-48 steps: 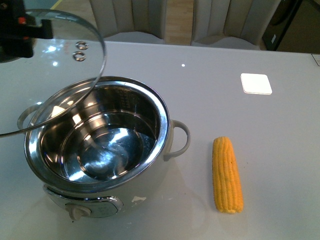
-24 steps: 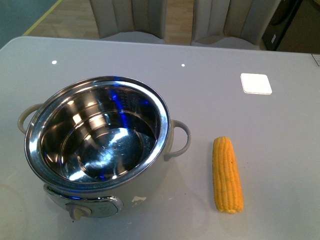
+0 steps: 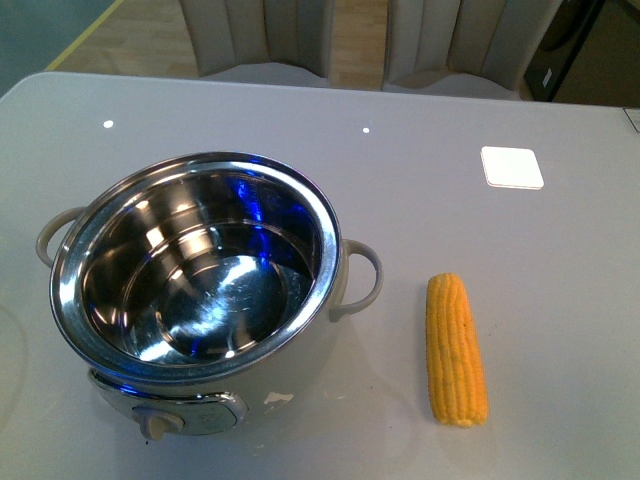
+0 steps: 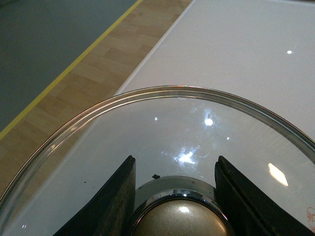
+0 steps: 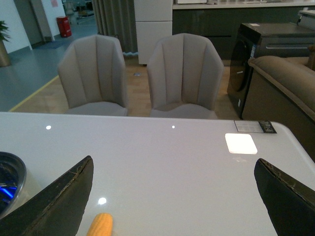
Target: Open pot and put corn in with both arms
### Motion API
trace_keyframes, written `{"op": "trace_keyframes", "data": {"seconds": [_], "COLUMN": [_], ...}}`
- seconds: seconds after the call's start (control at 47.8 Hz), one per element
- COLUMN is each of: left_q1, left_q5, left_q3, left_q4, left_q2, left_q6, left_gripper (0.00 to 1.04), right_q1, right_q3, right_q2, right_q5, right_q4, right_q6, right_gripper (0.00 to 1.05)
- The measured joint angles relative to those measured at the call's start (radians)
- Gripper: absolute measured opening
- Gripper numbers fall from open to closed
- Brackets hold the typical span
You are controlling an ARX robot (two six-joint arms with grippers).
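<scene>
My left pincer (image 4: 174, 164) squeezes the lid's (image 4: 197, 113) knob (image 4: 179, 219). My right pincer (image 5: 173, 161) is wide open. The corn (image 3: 456, 350) lies beside the pot (image 3: 325, 250).

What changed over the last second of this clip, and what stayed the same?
The left gripper carried the glass lid from above the pot's left side out of the front view. It is still clamped on the lid's knob. The pot, open and empty, the corn to its right and the white square stayed put. The right gripper is open and holds nothing.
</scene>
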Motion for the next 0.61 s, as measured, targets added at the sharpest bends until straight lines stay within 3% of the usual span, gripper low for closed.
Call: {"op": "trace_keyframes", "data": {"seconds": [0.607], "left_q1": [-0.027], "left_q5": [-0.015], "left_q3": [0.285], "left_q4": [0.042], "left_q2": [0.359], "left_q6": [-0.013], "left_gripper": [0.42], "right_q1": [0.000], "right_q3": [0.000], "right_q2": [0.000], "right_q5": [0.000], "right_q4": [0.000], "right_q6": [0.000], "right_gripper": [0.96]}}
